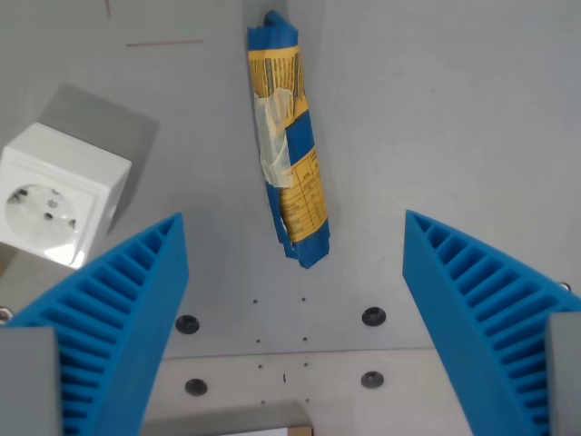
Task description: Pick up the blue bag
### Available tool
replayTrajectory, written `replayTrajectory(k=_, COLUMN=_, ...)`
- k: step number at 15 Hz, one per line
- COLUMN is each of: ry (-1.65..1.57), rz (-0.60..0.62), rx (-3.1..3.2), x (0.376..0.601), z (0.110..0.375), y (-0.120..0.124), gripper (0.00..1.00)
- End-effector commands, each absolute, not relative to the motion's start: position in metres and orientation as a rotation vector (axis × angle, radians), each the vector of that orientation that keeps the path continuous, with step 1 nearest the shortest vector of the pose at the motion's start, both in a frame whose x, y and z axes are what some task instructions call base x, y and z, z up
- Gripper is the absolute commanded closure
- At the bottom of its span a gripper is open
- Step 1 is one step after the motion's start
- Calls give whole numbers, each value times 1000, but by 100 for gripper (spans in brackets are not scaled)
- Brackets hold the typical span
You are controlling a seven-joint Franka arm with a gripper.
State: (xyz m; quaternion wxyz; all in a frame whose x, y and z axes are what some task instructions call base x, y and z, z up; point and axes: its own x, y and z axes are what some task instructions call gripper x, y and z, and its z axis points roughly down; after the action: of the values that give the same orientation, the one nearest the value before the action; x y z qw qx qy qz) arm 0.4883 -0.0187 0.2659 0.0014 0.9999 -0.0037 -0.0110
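Note:
The blue bag [289, 145] is a long, narrow blue and yellow packet with a strip of clear tape across it. It lies on the grey table, running from the top centre of the wrist view down to just below the middle. My gripper [295, 227] is open, with its two ribbed blue fingers [127, 309] spread wide at the wrist view's left and right. The bag's near end lies between the fingertips, and neither finger touches it. The gripper is empty.
A white socket cube [56, 191] stands on the table at the wrist view's left, close to the left finger. Several bolt holes [373, 316] sit in the table below the bag. A thin red line [163, 42] is marked at the top left.

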Motion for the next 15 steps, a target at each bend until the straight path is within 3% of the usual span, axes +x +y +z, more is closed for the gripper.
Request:
replayTrajectory(k=1, ry=148, rz=185, rx=3147, x=478, z=255, y=-17, gripper=0)
replayTrajectory(k=15, ry=99, rz=147, rx=3160, x=474, z=184, y=-15, gripper=0)
